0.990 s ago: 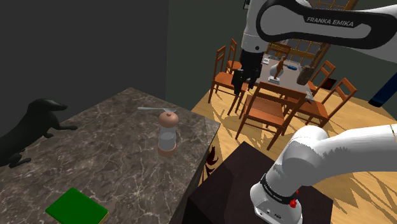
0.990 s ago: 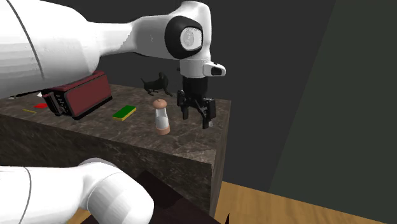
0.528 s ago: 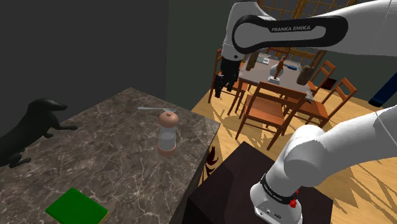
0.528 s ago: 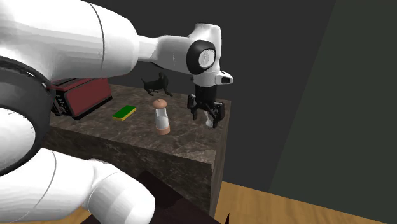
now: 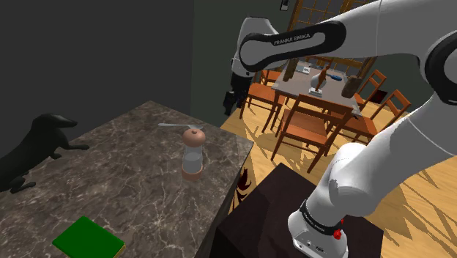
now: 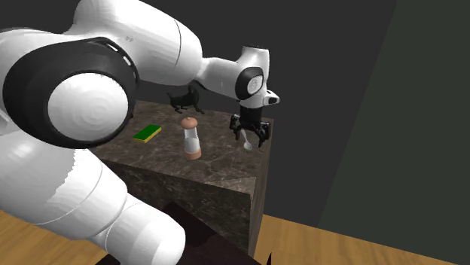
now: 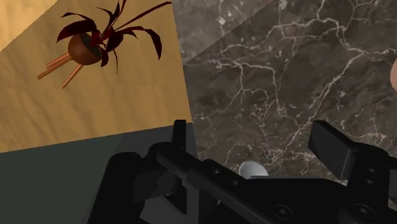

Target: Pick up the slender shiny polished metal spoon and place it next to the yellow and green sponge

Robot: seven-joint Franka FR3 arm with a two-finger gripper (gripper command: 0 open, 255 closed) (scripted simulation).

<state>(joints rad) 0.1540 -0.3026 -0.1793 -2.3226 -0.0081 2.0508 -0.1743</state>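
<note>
Over the last second the gripper (image 5: pixel 229 102) has swung from above the dining chairs to the marble table's (image 5: pixel 124 172) far corner, fingers spread and empty, nearly lined up over the metal spoon (image 5: pixel 173 126), which lies flat beside the pepper mill (image 5: pixel 192 154), far from the green-topped sponge (image 5: pixel 88 238).

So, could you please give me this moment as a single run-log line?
phase: pre-grasp | gripper: open, over spoon bowl, not holding | spoon: lying on marble counter | sponge: counter's other end
</note>
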